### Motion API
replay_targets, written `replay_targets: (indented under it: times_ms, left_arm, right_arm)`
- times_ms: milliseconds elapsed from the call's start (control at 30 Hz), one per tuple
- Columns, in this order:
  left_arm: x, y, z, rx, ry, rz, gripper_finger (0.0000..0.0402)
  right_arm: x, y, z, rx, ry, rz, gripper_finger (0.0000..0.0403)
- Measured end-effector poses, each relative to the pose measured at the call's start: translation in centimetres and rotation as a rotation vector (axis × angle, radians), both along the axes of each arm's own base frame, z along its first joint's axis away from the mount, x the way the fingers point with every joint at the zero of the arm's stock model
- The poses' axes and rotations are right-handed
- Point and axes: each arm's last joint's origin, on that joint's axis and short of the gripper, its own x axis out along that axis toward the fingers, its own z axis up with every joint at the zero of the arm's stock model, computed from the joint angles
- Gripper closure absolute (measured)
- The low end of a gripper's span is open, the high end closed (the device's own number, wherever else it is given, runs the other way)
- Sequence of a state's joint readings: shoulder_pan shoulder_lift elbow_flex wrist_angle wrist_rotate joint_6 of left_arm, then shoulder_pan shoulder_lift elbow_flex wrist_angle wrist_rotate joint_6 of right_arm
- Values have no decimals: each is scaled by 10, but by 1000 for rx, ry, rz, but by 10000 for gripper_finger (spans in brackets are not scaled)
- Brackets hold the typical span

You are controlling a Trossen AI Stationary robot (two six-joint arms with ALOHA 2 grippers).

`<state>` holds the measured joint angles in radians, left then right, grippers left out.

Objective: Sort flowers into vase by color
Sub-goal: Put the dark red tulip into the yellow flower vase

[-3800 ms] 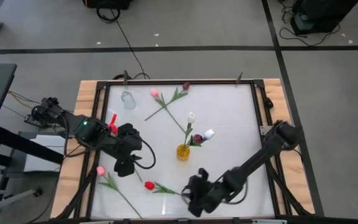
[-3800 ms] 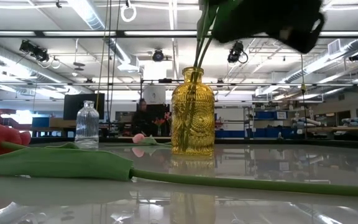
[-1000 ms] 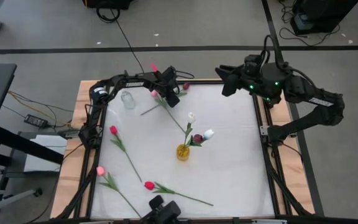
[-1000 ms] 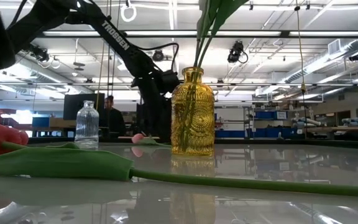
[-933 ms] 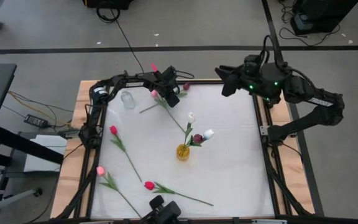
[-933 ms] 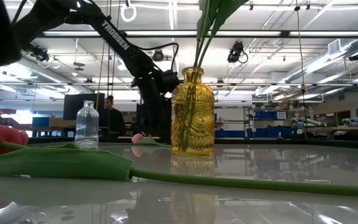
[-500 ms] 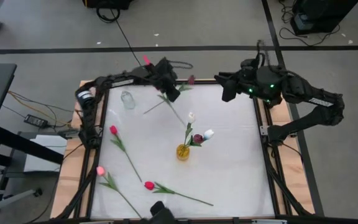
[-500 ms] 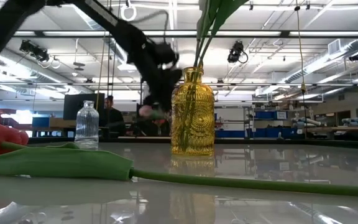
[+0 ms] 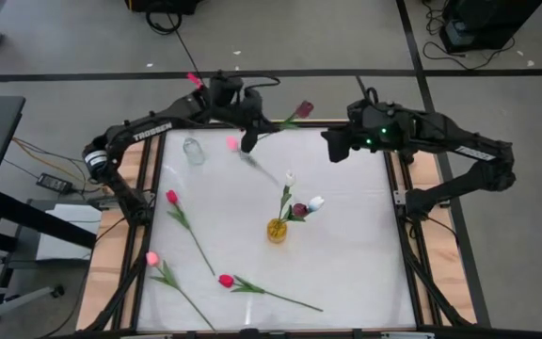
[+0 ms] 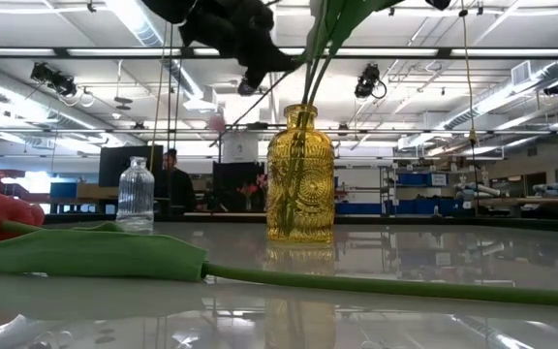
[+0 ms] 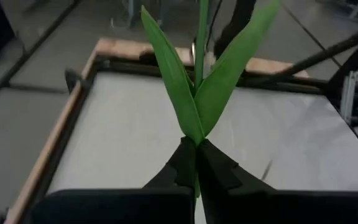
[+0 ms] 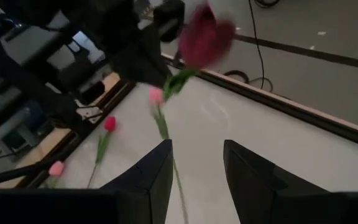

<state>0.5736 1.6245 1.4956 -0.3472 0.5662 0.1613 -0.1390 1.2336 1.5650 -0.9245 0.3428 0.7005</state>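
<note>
While a dark tulip (image 9: 302, 109) is held aloft over the table's far edge, its stem is pinched between the closed fingers of the left gripper (image 9: 249, 135), with two narrow leaves fanning out just beyond the fingertips in the left wrist view. The grip sits at about the stem's middle, probably so the stem's free end can later be lowered into a vase neck. The long axis runs obliquely: the bud points up and away toward the far right, beyond the table frame, and the stem trails back down toward the table's far left. A pink bud (image 9: 232, 143) is seen just beside the gripper; whether it is carried along or lies on the table cannot be told.

The yellow vase (image 9: 278, 229) stands near the table's centre, already holding a white (image 9: 290, 177), a dark red (image 9: 299, 209) and a pale tulip (image 9: 316, 201), leaning outward. The clear vase (image 9: 193, 151) stands empty near the far left corner.

Three tulips lie flat on the near left: a red one (image 9: 170, 197), a pink one (image 9: 151, 258) and a red one (image 9: 225, 281) with its stem running rightward.

The right gripper (image 9: 334, 145) waits over the far right part, fingers apart and holding nothing, facing the lifted flower.
</note>
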Motion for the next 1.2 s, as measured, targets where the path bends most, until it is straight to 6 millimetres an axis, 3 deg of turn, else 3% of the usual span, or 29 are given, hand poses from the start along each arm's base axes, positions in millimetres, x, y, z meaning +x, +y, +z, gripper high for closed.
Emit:
replay_targets:
  times_ms: [233,533,833,1000,1200]
  left_arm:
    - [4,9,24,-4,-220,72,393]
    - [14,-7,44,-63,-406,-30,393]
    - [18,-17,58,-107,-520,-70,393]
    - [22,-25,57,-124,-511,-101,393]
    - [22,-25,56,-137,-502,-107,393]
  right_arm:
    - [11,-4,-1,-66,5,3,251]
    - [32,-20,18,-278,-167,33,222]
    - [51,-29,16,-319,-211,150,180]
    - [58,-35,16,-336,-238,130,188]
    - [59,-35,18,-340,-273,157,229]
